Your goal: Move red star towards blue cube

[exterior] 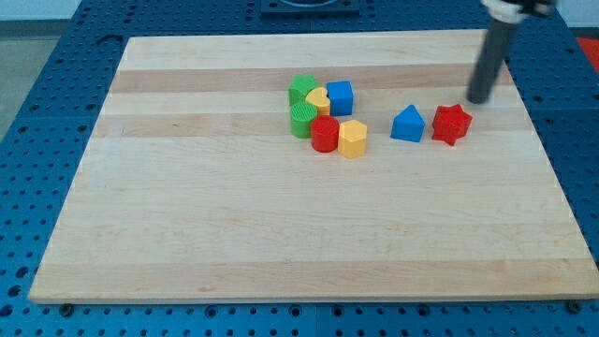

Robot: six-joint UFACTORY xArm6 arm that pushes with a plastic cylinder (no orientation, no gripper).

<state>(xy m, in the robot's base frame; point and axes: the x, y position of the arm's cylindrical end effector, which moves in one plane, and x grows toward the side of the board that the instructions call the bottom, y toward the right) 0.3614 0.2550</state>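
Pale wooden board [281,234] laid on a blue perforated bench [37,112], filling most of the view.

Toward the view's top, just right of centre: a tight cluster of six blocks. Blue cube [340,97] at the cluster's upper right. Yellow heart [319,98] just beside it on the view's left, touching or nearly so. Two green blocks, one [300,90] at the cluster's upper left and one [302,121] below it; exact shapes hard to make out. Red cylinder [325,133] at the lower middle, touching a yellow hexagonal block [352,139] on its right.

To the view's right of the cluster, apart from it: blue triangular block [407,124], with red star [451,124] just beside it on the right, a narrow gap between them. Red star well apart from blue cube, with the blue triangular block lying between, slightly lower in the view.

Dark rod descending from the view's top right. My tip [479,100] set on the board just above and to the right of red star, near it but not touching. No gripping parts present; rod end bare, holding nothing.
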